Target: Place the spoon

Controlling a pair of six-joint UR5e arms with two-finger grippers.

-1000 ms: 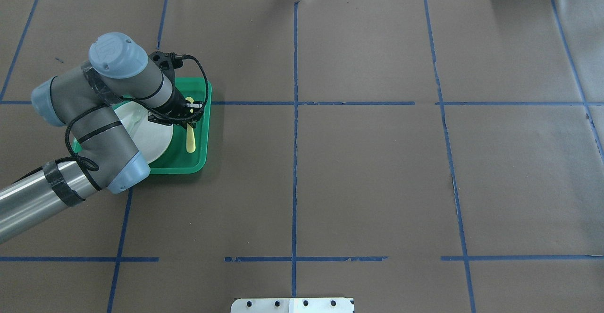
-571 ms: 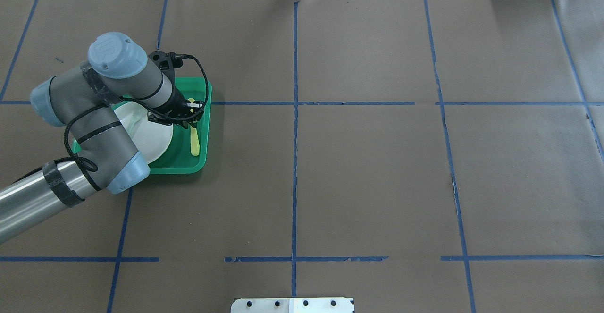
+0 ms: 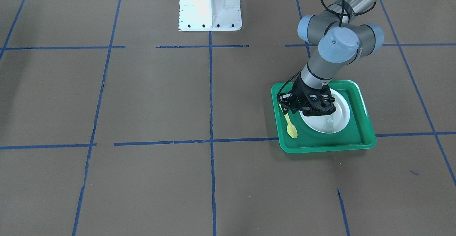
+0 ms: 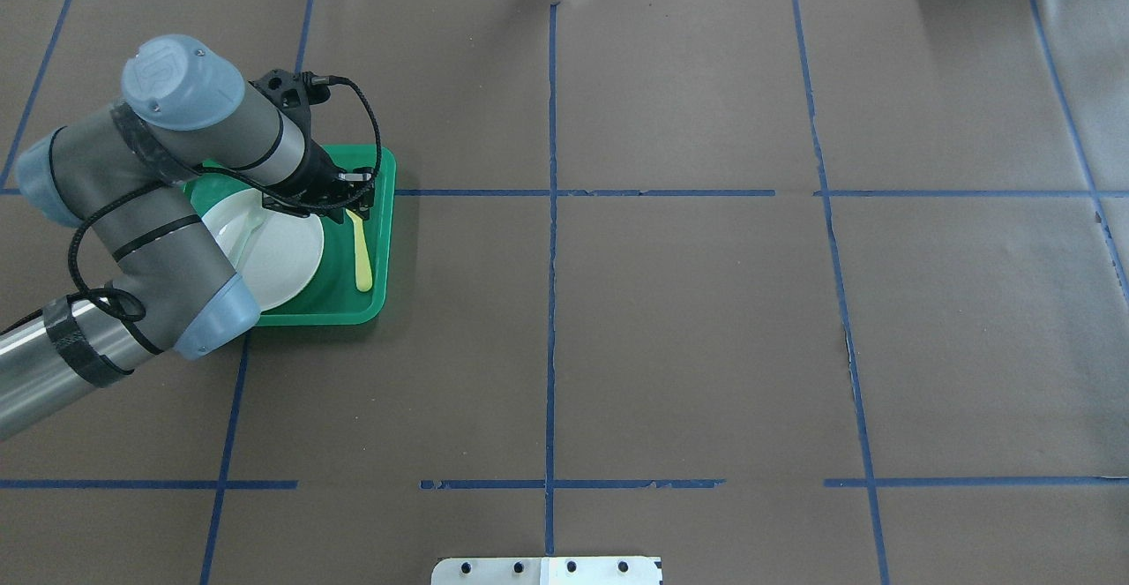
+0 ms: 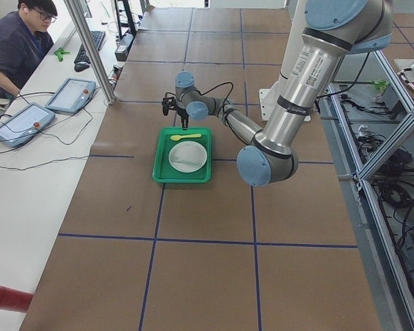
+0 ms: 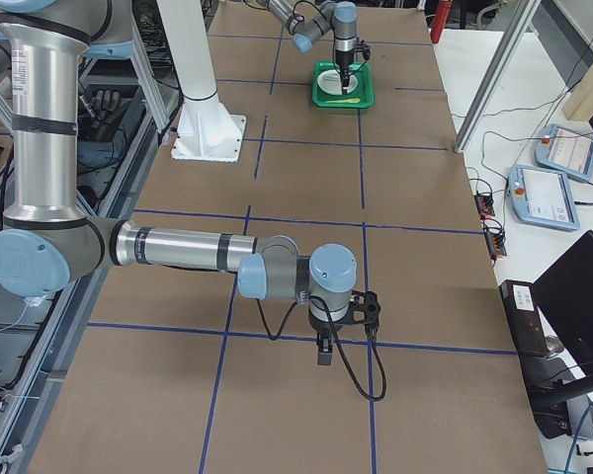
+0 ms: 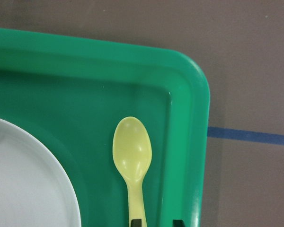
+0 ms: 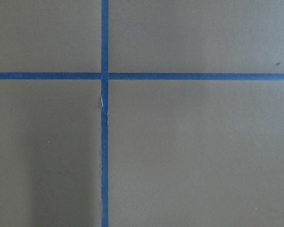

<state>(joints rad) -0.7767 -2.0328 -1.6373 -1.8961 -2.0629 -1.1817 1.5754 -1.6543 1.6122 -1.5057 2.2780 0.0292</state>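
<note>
The yellow spoon (image 4: 361, 254) lies flat on the floor of the green tray (image 4: 385, 241), to the right of the white plate (image 4: 287, 258). In the front view the spoon (image 3: 290, 125) has its bowl toward the tray's near edge. In the left wrist view the spoon's (image 7: 132, 151) handle runs down toward my fingertips. My left gripper (image 4: 355, 201) hovers above the spoon's handle, open and holding nothing. My right gripper (image 6: 323, 354) shows only in the right side view, low over bare table far from the tray. I cannot tell whether it is open or shut.
A pale translucent fork (image 3: 329, 124) lies on the plate (image 3: 342, 116). The tray rim (image 3: 367, 129) stands raised around both. The robot's white base (image 3: 209, 6) is at the table's middle. An operator (image 5: 17, 41) sits beyond the table's end.
My left arm has lifted and drawn back to the left, away from the spoon. The spoon's handle has shifted slightly right and it stays lying in the tray.
</note>
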